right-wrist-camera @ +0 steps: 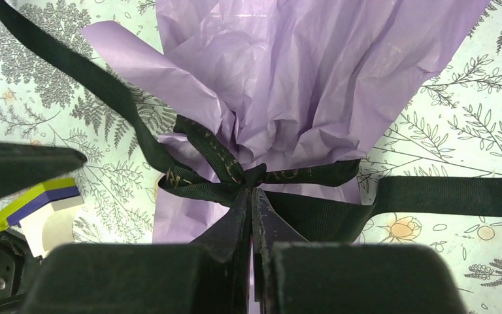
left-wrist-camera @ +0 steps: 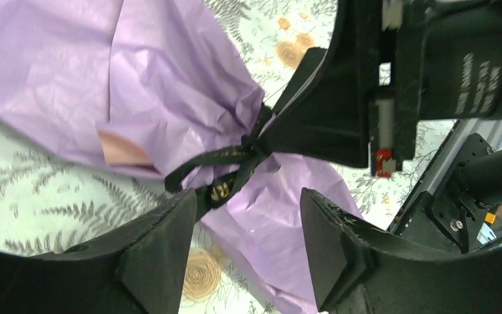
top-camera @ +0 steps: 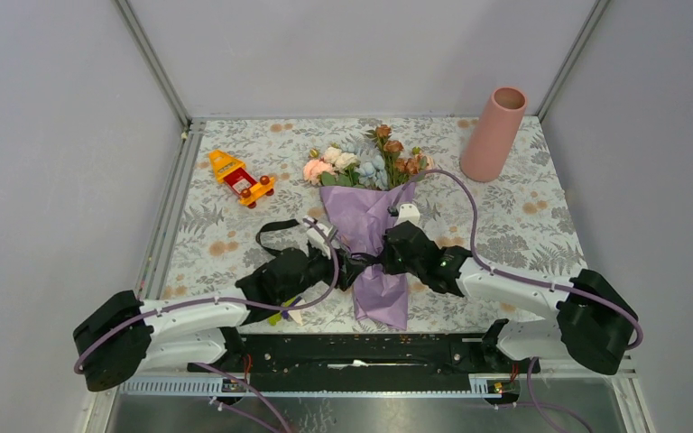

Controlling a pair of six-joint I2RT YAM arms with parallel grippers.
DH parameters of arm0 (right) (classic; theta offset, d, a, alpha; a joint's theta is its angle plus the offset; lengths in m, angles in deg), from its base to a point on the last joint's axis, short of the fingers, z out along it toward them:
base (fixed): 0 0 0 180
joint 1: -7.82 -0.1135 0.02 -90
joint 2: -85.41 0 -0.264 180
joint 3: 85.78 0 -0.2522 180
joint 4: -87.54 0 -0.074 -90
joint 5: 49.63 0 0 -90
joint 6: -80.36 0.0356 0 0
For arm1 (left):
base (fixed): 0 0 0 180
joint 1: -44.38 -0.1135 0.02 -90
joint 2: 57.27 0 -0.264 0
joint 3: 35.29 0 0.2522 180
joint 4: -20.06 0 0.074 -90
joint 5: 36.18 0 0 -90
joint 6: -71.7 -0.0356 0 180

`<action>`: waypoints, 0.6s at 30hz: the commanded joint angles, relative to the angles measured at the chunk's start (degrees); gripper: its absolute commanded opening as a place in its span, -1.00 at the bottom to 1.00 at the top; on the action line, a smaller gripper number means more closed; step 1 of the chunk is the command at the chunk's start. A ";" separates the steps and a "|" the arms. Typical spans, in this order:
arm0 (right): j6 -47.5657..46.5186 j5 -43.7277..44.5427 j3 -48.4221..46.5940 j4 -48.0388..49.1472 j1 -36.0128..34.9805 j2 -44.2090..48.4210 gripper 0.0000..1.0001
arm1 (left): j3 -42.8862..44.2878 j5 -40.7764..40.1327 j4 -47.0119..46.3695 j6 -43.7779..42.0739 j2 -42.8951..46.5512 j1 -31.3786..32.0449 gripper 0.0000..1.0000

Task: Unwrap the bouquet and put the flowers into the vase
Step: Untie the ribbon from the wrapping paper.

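The bouquet (top-camera: 370, 221) lies flat mid-table in purple paper (left-wrist-camera: 163, 78) (right-wrist-camera: 301, 72), stems toward me. Its flowers (top-camera: 361, 162) point toward the back wall. A black ribbon (left-wrist-camera: 225, 157) (right-wrist-camera: 202, 183) is still knotted round the neck, and one long tail (top-camera: 275, 227) trails off to the left. My left gripper (top-camera: 341, 266) (left-wrist-camera: 245, 203) stands open just short of the knot, with ribbon and paper showing between its fingers. My right gripper (top-camera: 386, 254) (right-wrist-camera: 251, 193) is shut, its tips pinching the ribbon at the knot. The salmon vase (top-camera: 496, 133) stands upright at the back right.
An orange, yellow and red toy (top-camera: 242, 178) lies at the back left. A small white block with blue and yellow-green stripes (right-wrist-camera: 36, 206) sits by the left arm (top-camera: 189, 316). Metal frame posts and grey walls close in the floral tablecloth (top-camera: 523, 225).
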 commanded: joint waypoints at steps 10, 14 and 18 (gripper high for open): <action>-1.61 -2.63 1.07 2.86 -0.22 4.21 -1.00 | 14.87 17.70 6.30 -8.14 -13.37 -6.68 0.37; -1.48 -2.84 1.42 3.12 -0.19 4.50 -1.00 | 16.91 17.38 6.74 -9.21 -14.99 -6.97 0.36; -1.50 -2.77 1.67 2.99 -0.21 4.52 -1.00 | 19.06 18.97 8.17 -9.86 -17.50 -7.04 0.17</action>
